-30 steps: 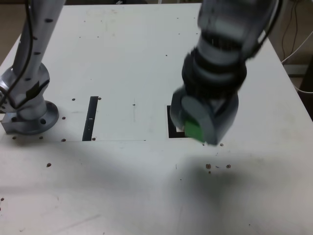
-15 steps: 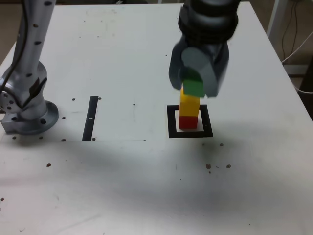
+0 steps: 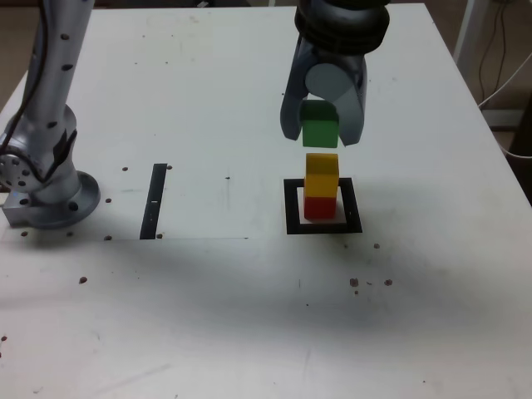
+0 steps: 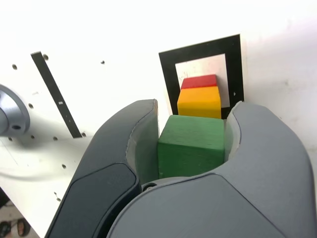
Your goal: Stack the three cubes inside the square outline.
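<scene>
Green is the colour you should watch first: in the exterior view the green cube [image 3: 319, 133] sits clamped between the two jaws of the gripper [image 3: 320, 135], which are closed narrowly on its sides, and it hangs in the air just above the yellow cube [image 3: 322, 174], with a thin gap between them. The yellow cube stands on the red cube [image 3: 319, 207], and the red one rests on the white centre of the square outline [image 3: 291, 208], so two of the three cubes are already stacked in the right place. A second ago the gripper was low and in front of the outline, hiding the stack; half a second ago it was over the stack, with the green cube seeming to touch the yellow top; now it stands a little higher and better centred. This means, I judge, that only the last placing remains. The narrow black strip [image 3: 154, 199] lies well apart, toward the exterior view's left. In the wrist view you see the green cube [image 4: 192, 144] held firmly between the grey fingers [image 4: 143, 144], and beyond it the yellow cube [image 4: 199, 102], the red cube [image 4: 199, 81] and the square outline [image 4: 167, 69]. The green block looks roughly in line with the stack, so you should lower it straight and only then open.
</scene>
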Robot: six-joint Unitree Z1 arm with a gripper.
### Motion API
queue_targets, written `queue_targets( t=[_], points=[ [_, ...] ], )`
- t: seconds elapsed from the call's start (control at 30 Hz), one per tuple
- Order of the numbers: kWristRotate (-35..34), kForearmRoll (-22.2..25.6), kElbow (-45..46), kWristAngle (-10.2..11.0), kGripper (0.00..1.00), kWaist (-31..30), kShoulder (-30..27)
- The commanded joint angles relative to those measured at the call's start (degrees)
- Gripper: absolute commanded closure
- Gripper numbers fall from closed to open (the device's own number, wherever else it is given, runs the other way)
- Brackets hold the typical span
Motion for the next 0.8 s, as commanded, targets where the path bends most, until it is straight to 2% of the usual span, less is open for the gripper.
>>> queue_targets(
  t=[0.0, 0.37, 0.77],
  points=[
    [-0.8, 0.7, 0.5, -0.8, 0.72, 0.0, 0.2],
    [-2.3, 0.5, 0.4, -3.4, 0.72, 0.1, 1.9],
    [-2.3, 0.1, 0.2, -4.3, 0.72, 1.0, 3.4]
  ],
)
